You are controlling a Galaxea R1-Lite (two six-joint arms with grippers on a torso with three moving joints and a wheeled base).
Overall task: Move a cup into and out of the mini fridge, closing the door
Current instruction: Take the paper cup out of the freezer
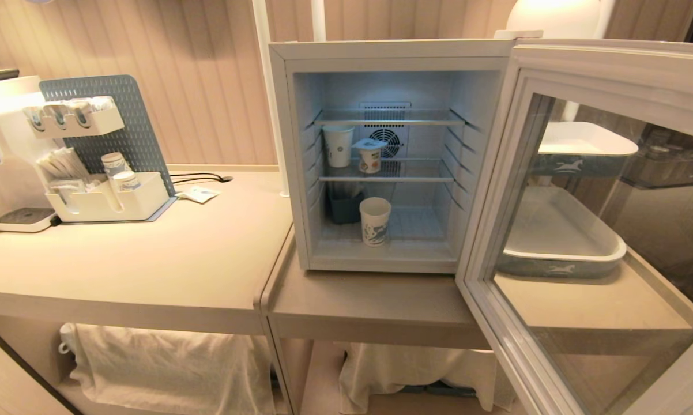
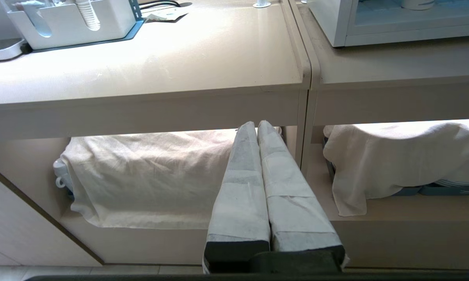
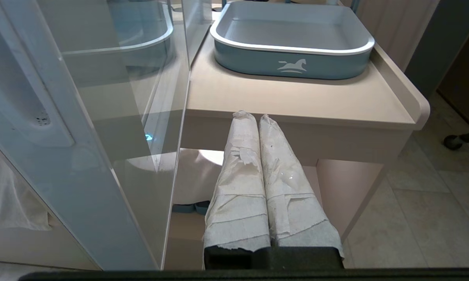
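Note:
The mini fridge (image 1: 392, 49) stands on the counter with its door (image 1: 488, 196) swung wide open to the right. The cup (image 1: 375, 221), white with a blue print, stands upright on the fridge floor near the front. Neither arm shows in the head view. In the left wrist view my left gripper (image 2: 257, 124) is shut and empty, low in front of the counter's edge, with the fridge's corner (image 2: 336, 23) up beyond it. My right gripper (image 3: 251, 115) is also shut and empty, just beside the open door (image 3: 35, 156).
On the fridge's middle shelf stand another white cup (image 1: 338, 146) and a small tub (image 1: 370, 155); a dark bin (image 1: 346, 204) sits below. A white organizer (image 1: 104, 199) is on the left counter. A blue tray (image 3: 293, 58) lies behind the door. Cloths (image 2: 148, 175) cover the lower shelf.

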